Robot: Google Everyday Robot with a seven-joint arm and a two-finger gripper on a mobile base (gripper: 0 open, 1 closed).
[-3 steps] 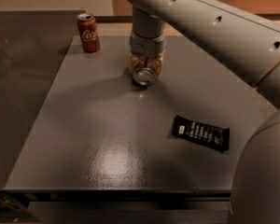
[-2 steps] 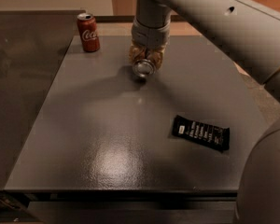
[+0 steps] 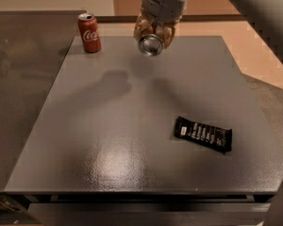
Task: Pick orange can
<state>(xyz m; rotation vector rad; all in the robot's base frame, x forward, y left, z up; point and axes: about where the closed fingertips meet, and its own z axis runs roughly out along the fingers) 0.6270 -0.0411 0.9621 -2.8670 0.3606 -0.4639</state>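
Observation:
My gripper (image 3: 153,34) hangs from the arm at the top middle of the camera view, well above the grey table (image 3: 108,140). It is shut on the orange can (image 3: 151,44), which lies sideways between the fingers with its shiny silver end facing the camera. Most of the can's body is hidden behind that end and the fingers. The can is lifted clear of the table, and its shadow falls on the tabletop below and to the left.
A red Coca-Cola can (image 3: 89,32) stands upright at the table's far left corner. A black snack bar wrapper (image 3: 203,134) lies flat at the right, nearer the front. A dark glossy counter (image 3: 19,79) adjoins the table's left side.
The gripper has risen with the orange can in it, from resting on the tabletop to well above it. The arm has moved up and out of much of the view.

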